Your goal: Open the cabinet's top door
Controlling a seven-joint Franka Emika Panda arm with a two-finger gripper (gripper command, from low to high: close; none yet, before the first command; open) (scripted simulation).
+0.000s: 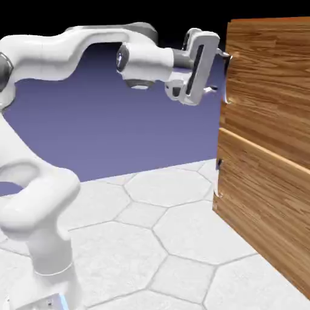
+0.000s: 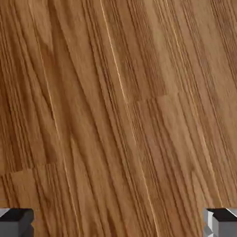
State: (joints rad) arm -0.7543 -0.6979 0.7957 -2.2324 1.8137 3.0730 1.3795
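Observation:
The cabinet (image 1: 272, 181) is a tall wood-grain box on the exterior view's right. Its top door (image 1: 269, 72) is the upper panel and sits flush with the cabinet's front. A small silver handle (image 1: 225, 92) shows on the door's front face, edge-on. My gripper (image 1: 219, 72) is level with the top door, just in front of it, its fingers pointing at the panel. In the hand view, wood grain of the top door (image 2: 115, 106) fills the picture. The two grey fingertips (image 2: 16, 221) sit far apart in the bottom corners, open, with nothing between them. The handle does not show there.
The lower door panel (image 1: 266, 200) sits below the top one, with a small dark handle (image 1: 218, 164) on its front. The white hexagon-patterned floor (image 1: 151, 230) spreads out between my base (image 1: 42, 242) and the cabinet.

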